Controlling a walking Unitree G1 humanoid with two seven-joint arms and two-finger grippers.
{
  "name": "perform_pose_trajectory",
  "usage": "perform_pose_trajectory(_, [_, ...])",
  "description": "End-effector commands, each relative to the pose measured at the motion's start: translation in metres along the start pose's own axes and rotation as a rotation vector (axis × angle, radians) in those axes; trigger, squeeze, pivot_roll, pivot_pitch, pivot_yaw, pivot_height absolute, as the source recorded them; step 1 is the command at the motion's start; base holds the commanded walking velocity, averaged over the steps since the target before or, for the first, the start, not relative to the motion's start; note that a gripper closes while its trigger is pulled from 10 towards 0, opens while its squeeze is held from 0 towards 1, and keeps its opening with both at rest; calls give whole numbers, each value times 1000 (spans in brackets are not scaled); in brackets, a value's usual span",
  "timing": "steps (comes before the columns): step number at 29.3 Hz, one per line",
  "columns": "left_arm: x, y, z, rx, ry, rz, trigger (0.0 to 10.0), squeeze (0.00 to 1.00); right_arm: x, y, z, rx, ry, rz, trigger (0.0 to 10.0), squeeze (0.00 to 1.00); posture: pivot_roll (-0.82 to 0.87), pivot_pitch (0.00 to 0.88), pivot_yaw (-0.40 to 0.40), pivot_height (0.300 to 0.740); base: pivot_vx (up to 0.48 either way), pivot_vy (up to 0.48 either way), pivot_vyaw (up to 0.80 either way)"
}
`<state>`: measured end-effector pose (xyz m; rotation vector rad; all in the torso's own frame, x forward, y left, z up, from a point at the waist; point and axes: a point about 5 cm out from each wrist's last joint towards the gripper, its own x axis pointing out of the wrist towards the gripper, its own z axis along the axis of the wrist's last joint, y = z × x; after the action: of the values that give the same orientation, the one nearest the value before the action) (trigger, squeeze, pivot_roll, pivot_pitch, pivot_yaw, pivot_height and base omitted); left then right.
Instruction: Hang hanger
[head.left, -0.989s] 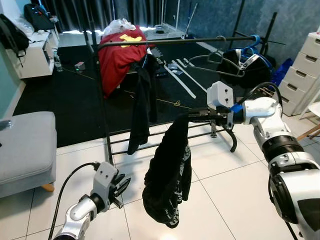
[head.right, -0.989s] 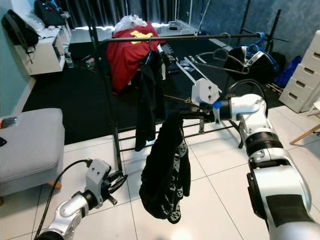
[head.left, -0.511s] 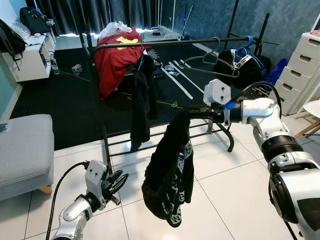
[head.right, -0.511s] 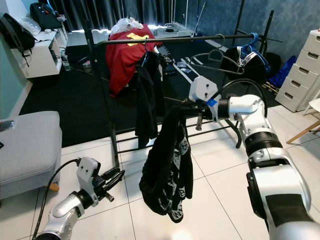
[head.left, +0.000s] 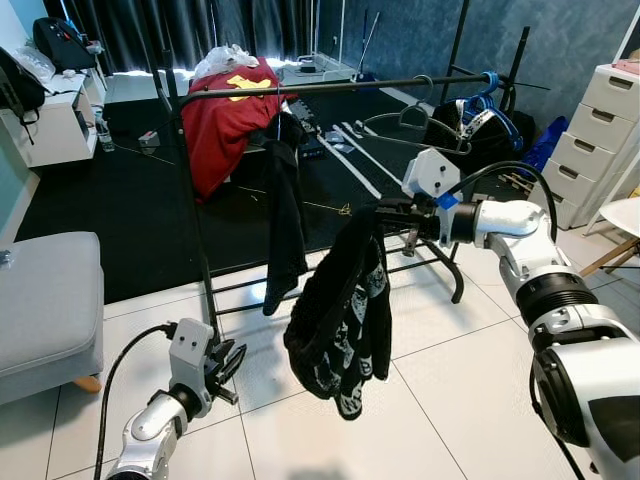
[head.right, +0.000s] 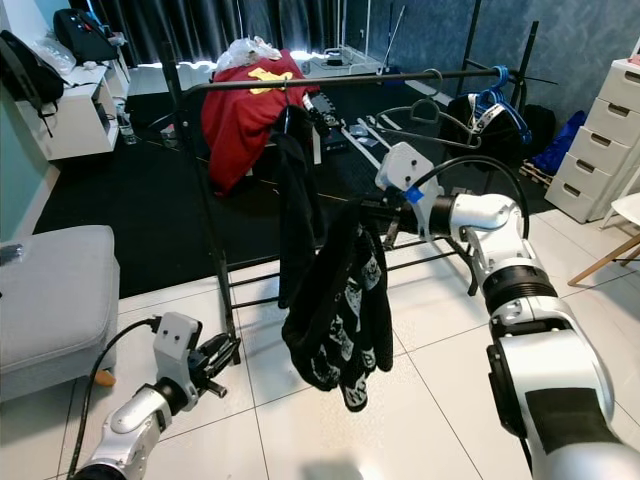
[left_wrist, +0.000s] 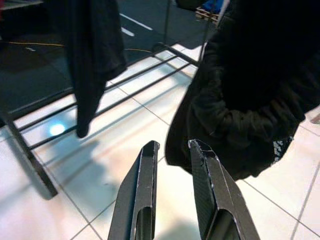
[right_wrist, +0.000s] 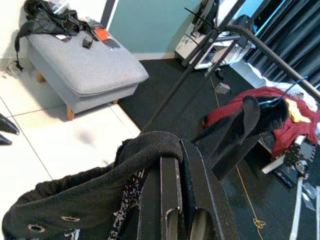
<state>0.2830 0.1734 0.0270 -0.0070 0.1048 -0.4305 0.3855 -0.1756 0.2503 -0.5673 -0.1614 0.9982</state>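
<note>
Black garment (head.left: 342, 320) with white print, red shirt (head.left: 222, 125) with yellow emblem, grey sofa (head.left: 45, 300), white floor tiles (head.left: 470, 390)

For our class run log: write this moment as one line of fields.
right gripper: shut on black garment, held out beside clothes rail | left gripper: low, open, idle | hanging: not yet done

Support surfaces: white tiled floor (head.left: 470, 390) in the foreground, meeting a black carpet (head.left: 110, 215) further back. A black clothes rack (head.left: 195, 225) stands with its base bars on the tiles at the carpet edge. Its top rail (head.left: 330, 85) carries a dark garment (head.left: 285, 225) and several empty hangers (head.left: 420, 115). A grey padded seat (head.left: 45, 300) rests on the tiles at the robot's left. A white chest of drawers (head.left: 595, 145) stands at the right. Long white strips (head.left: 355, 160) lie on the carpet.
</note>
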Motion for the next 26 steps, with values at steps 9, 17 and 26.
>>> perform_pose_trajectory(9, [1, 7, -3, -25, 42, 113, 10000, 0, 4, 1, -2, 51, -41, -75, 0, 0, -94, 10, -62, 740, 0, 0, 0])
perform_pose_trajectory(17, [-2, 26, -5, -78, 88, 329, 10000, 0, -1, 12, -25, 185, -55, -204, 0, 0, -68, 16, -42, 740, 0, 0, 0])
perform_pose_trajectory(26, [-19, 38, -26, -147, 236, 463, 10000, 0, -17, 27, -60, 329, -16, -408, 2196, 0, -66, 24, -30, 740, 0, 0, 0])
